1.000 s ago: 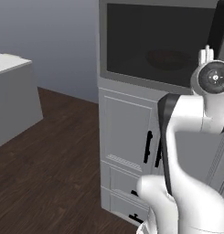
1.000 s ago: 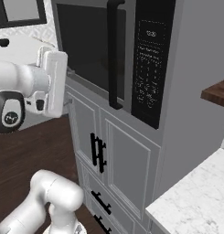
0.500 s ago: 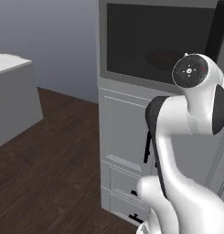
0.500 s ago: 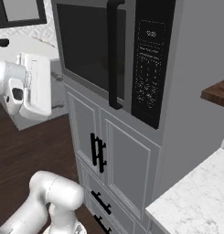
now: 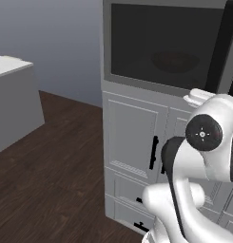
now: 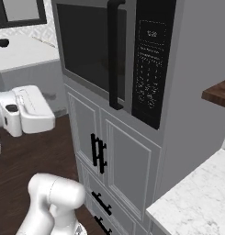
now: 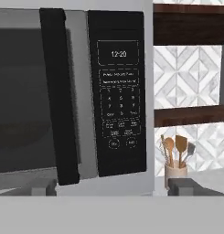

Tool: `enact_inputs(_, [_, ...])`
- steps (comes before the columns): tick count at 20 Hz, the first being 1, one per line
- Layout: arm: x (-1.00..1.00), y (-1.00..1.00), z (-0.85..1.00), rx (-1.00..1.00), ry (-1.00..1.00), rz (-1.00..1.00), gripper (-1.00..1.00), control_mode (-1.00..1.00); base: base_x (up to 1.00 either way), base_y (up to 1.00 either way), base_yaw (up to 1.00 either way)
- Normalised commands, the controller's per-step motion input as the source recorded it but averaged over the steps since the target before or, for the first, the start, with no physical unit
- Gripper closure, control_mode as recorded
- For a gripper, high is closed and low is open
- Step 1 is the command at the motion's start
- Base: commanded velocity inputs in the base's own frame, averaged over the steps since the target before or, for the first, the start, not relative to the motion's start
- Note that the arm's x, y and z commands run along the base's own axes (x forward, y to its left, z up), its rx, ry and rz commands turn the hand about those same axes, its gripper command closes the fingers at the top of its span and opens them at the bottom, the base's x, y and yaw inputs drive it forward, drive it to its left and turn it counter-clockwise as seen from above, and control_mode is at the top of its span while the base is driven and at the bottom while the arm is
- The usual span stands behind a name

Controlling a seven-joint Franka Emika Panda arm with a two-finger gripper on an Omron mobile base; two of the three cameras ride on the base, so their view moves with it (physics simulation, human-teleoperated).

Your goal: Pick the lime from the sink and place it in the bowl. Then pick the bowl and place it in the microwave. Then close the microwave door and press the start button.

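microwave door (image 7: pixel 26 100) shut — gripper (image 7: pixel 112 186) spread | facing keypad (image 7: pixel 119 100), apart

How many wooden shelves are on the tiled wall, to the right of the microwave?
2: the upper shelf at the top of the hand view, the lower shelf below it, above the utensil jar. More may be hidden.

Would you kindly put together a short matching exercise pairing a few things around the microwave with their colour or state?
Things:
1. microwave door
2. control panel
3. utensil holder
4. cabinet handles

Descriptions:
A. black, vertical bars on grey doors
B. shut, dark glass
C. shows 12:20
D. pale pot holding wooden spoons

Pairs: 1-B, 2-C, 3-D, 4-A
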Motion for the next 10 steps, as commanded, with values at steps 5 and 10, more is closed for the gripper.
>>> enact_inputs(5, [0.02,-0.26,-0.03,-0.09,0.01,0.19,1.0,-1.0,0.0,0.0,0.0])
enact_inputs(10, [0.01,-0.28,-0.08,0.01,0.01,0.0,1.0,-1.0,0.0,0.0,0.0])
